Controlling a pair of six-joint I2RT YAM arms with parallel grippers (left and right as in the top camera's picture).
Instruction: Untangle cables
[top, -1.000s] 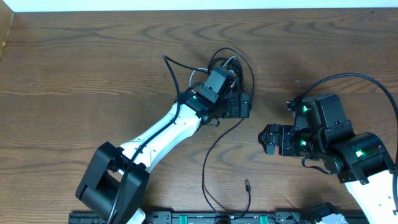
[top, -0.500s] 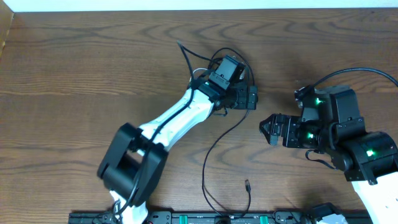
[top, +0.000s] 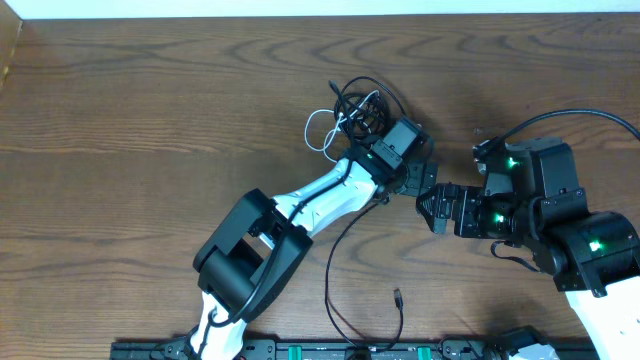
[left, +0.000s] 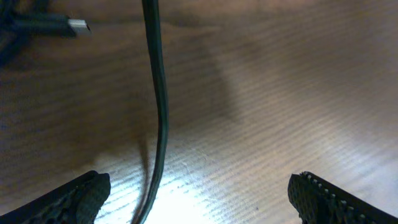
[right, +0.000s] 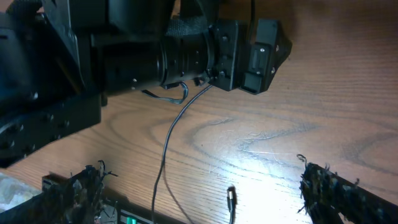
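Note:
The cables lie in a tangle (top: 358, 103) at the back middle of the table: several black loops and one white cord (top: 318, 132). One long black cable (top: 340, 240) runs from under my left arm toward the front and ends in a plug (top: 398, 297). My left gripper (top: 424, 176) is open and empty, to the right of the tangle. In the left wrist view the black cable (left: 159, 106) runs between the open fingers (left: 199, 196), with a plug (left: 71, 26) at top left. My right gripper (top: 428, 207) is open and empty, just in front of the left one.
The right wrist view shows the left gripper's body (right: 249, 53) close ahead, the long black cable (right: 163, 158) and its plug (right: 231, 199) between my open right fingers (right: 208, 190). A black rail (top: 330, 350) runs along the table's front edge.
My left arm has swung right, from over the tangle to its right side, close to the right gripper. The tangle now shows uncovered. The right arm shifted slightly, then held still.

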